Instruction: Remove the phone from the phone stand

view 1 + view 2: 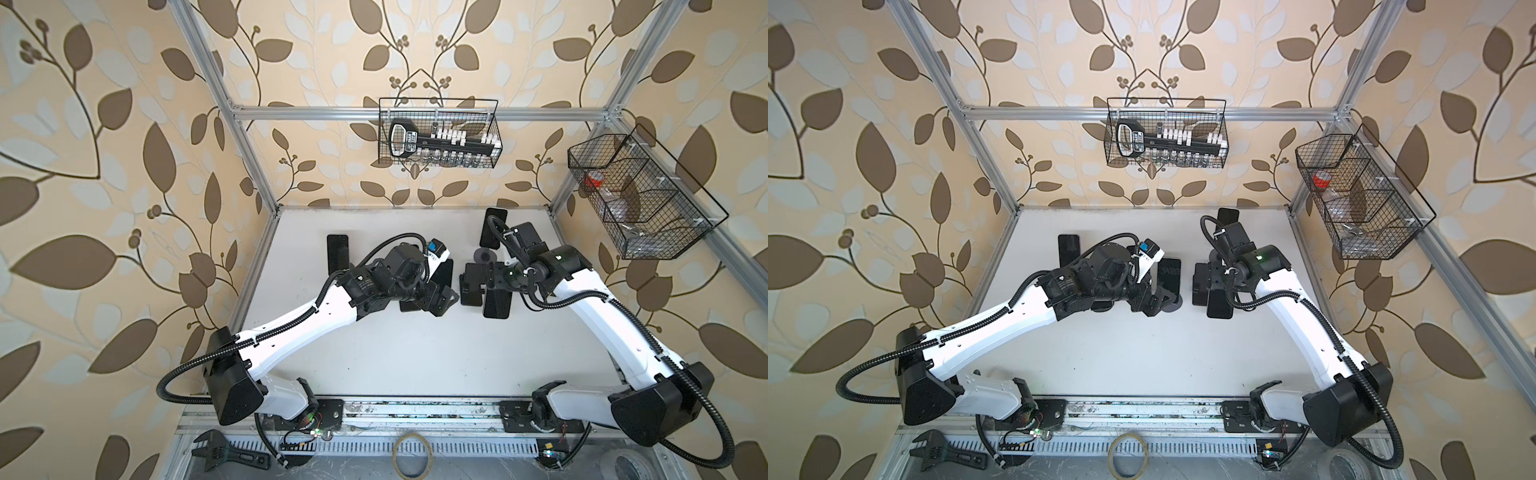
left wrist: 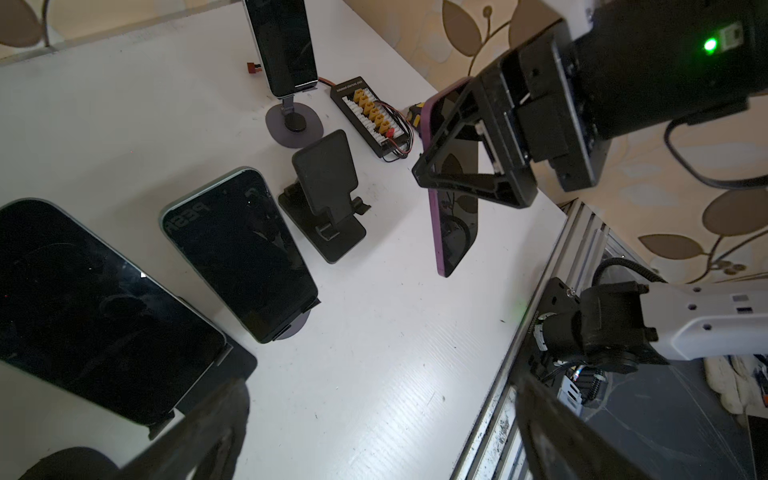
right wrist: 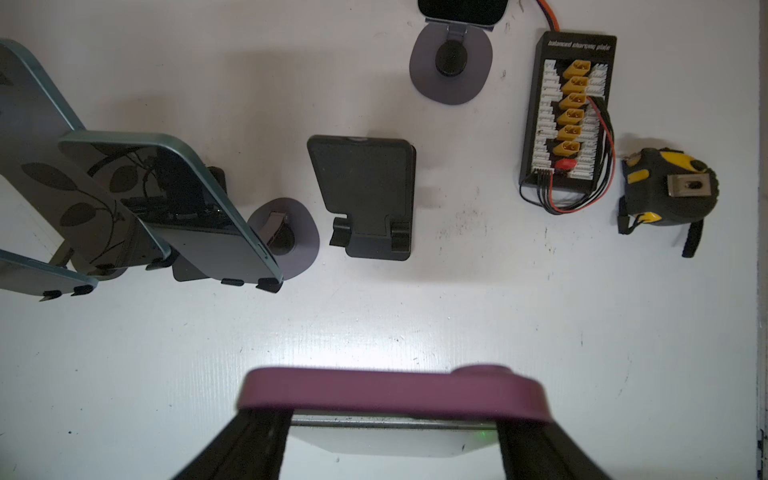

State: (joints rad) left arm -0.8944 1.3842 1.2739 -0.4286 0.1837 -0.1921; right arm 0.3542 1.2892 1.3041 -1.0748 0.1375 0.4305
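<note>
Your right gripper (image 3: pixel 390 440) clamps the purple phone (image 3: pixel 390 395) by its edges, holding it clear of the empty stand (image 3: pixel 365 195) and its lips; your left gripper (image 2: pixel 374 449) hangs near that stand, jaws apart.

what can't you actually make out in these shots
Right wrist view: only one edge of the purple phone shows, clamped in the right gripper.
Same view: the far phone is cut off at the edge.
Left wrist view: tape measure mostly behind the purple phone; left gripper blurred and cut off.
In both top views: basket contents too small behind mesh.
</note>
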